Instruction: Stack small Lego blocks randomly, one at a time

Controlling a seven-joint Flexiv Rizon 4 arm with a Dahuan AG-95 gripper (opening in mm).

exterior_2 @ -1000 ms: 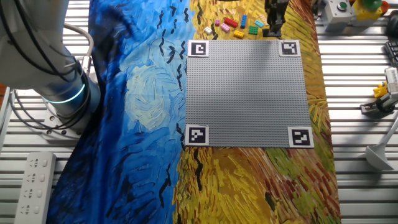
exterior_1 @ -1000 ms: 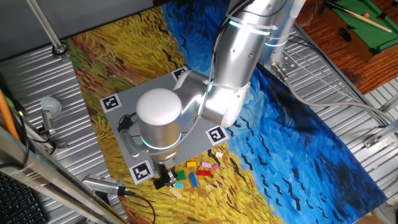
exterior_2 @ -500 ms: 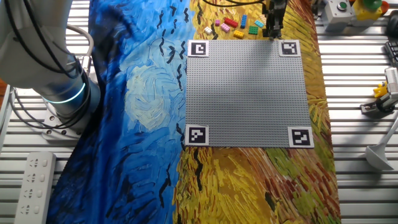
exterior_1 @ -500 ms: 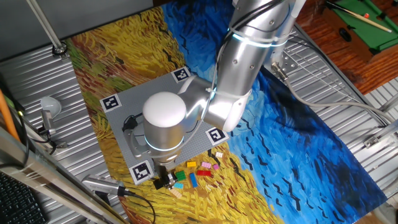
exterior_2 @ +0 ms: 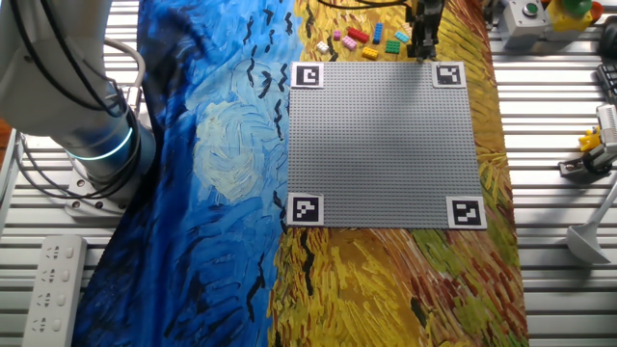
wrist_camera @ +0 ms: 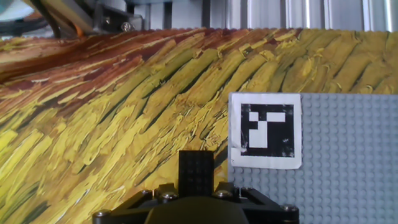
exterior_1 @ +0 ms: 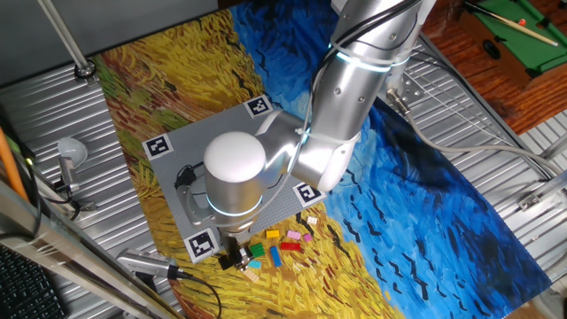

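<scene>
My gripper (exterior_1: pixel 233 255) hangs at the grey baseplate (exterior_1: pixel 204 133) corner by a marker tag (exterior_1: pixel 200 243). In the hand view a flat black studded block (wrist_camera: pixel 196 169) stands upright in the gripper (wrist_camera: pixel 196 190), which looks shut on it. Loose small blocks lie on the yellow cloth just beyond the plate: yellow (exterior_1: pixel 272 235), red (exterior_1: pixel 291 246), green (exterior_1: pixel 257 252), blue (exterior_1: pixel 275 257), pink (exterior_1: pixel 307 237), tan (exterior_1: pixel 252 274). In the other fixed view the gripper (exterior_2: pixel 422 43) is beside the green block (exterior_2: pixel 393 46) and light-blue block.
The baseplate (exterior_2: pixel 386 145) has a marker tag at each corner; the nearest tag (wrist_camera: pixel 265 130) is just right of the gripper. A painted cloth covers the table. A remote (exterior_2: pixel 48 280) and small toys (exterior_2: pixel 593 145) lie on the metal slats.
The arm has shifted a little toward the baseplate corner over the last second. It has hardly moved in the last half second. The loose blocks have not moved.
</scene>
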